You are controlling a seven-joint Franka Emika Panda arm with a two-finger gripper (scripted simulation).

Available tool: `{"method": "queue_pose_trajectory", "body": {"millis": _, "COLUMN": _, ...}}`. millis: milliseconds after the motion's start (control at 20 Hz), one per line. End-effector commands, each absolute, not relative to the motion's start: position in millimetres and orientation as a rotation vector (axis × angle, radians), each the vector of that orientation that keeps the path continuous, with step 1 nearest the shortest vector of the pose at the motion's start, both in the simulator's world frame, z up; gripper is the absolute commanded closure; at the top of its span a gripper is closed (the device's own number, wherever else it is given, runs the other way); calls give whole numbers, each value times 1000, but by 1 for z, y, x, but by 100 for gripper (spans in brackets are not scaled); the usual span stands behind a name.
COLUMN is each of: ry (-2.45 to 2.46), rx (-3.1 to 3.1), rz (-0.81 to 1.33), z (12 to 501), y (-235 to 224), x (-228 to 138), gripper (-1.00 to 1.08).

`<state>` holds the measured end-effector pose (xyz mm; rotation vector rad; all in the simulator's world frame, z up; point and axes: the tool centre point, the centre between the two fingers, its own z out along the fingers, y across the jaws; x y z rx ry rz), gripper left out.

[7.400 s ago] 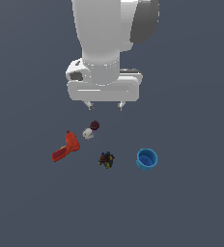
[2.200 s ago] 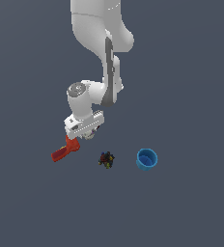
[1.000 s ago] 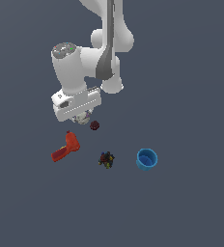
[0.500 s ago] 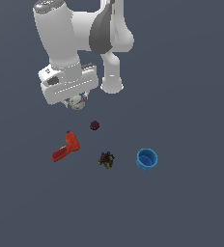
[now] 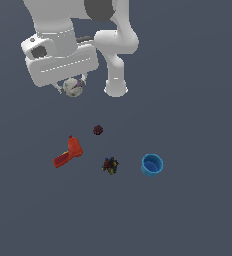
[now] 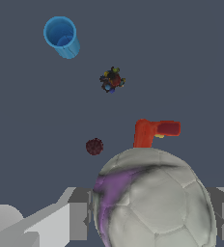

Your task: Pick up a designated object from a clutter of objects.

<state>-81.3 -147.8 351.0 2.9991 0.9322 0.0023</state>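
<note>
Hand [image 5: 73, 89] pinching whitish lump [image 6: 155, 200], well above table w/ drill [image 5: 68, 153], red ball [image 5: 98, 130] below: keep squeeze steady, lift slow, no jerks.

Only a plain dark grey floor [image 5: 198, 215], seemingly.

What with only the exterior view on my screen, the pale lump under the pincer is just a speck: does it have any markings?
Observer: Yes. The wrist view shows the ball stitched in panels like a football, with a purple smear on one side.
Operator: Is the pincer gripping it from both sides?
Observer: It looks so. The pincer has grey fingers sitting at each side of the ball, which is off the floor.
</note>
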Motion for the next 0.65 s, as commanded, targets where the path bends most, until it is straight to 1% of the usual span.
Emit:
{"method": "queue_pose_trajectory", "body": {"millis": 0, "ry": 932, "rx": 2999, "rz": 2, "z": 367, "y": -149, "x": -81, "gripper": 108}}
{"method": "queue_pose_trajectory", "body": {"millis": 300, "ry": 932, "rx": 3000, "rz": 0, "z": 390, "y": -151, "x": -79, "gripper": 108}}
{"method": "queue_pose_trajectory", "body": {"millis": 600, "ry": 932, "rx": 3000, "rz": 0, "z": 395, "y": -151, "x": -77, "gripper": 108}}
